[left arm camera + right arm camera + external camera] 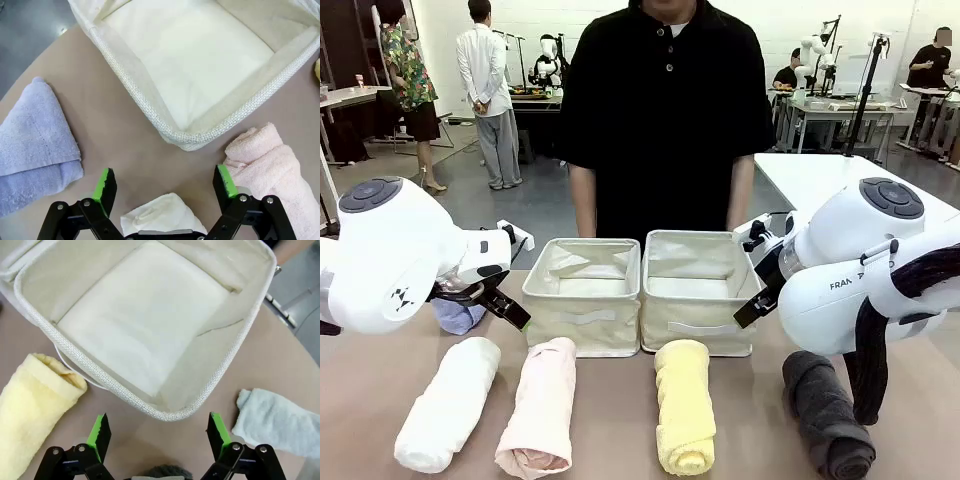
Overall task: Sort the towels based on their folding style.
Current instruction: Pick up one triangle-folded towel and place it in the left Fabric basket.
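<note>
Rolls: white roll (448, 404), pink roll (540, 408), yellow roll (684, 405), dark grey roll (828, 414) lie in a row, 9 to 3 o'clock, on the table (618, 425).
Baskets: left basket (582, 322) and right basket (695, 320) sit side by side at 12 o'clock of the row.
Left gripper (165, 181): jaws wide apart, nothing held. Blue-grey folded towel (35, 145) at 9 o'clock, pink roll at 3, white roll at 6.
Right gripper (158, 429): jaws wide apart, empty. Yellow roll at 9 o'clock, light blue folded towel (277, 422) at 3.

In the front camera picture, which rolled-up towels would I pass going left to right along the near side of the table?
white towel → pink towel → yellow towel → dark grey towel
</note>
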Action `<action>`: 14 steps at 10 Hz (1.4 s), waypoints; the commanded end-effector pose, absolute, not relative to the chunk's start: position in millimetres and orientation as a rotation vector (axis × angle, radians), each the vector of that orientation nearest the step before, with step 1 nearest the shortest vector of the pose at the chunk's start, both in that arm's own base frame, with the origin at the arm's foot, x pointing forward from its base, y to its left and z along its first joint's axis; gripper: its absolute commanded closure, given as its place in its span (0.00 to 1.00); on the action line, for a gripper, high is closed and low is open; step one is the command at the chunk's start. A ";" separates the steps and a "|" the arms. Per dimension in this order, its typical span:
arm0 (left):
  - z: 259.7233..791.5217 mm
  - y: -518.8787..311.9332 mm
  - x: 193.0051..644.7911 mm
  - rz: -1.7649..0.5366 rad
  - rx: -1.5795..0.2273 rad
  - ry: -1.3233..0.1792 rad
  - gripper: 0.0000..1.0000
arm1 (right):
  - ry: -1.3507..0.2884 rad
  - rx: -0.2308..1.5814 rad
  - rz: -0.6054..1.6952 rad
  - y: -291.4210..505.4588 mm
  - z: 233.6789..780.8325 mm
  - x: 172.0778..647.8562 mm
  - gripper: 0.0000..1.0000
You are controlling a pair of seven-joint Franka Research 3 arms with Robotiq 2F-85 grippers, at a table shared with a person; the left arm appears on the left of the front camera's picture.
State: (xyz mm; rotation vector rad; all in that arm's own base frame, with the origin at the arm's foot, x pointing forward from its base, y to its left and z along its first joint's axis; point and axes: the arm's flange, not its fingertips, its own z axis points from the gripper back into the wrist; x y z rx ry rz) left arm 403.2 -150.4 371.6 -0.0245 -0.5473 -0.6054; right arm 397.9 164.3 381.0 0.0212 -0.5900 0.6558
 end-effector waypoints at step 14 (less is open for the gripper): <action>412.8 -151.9 405.8 -0.640 0.005 -0.541 0.00 | -0.638 -0.065 0.679 175.4 424.3 384.0 0.00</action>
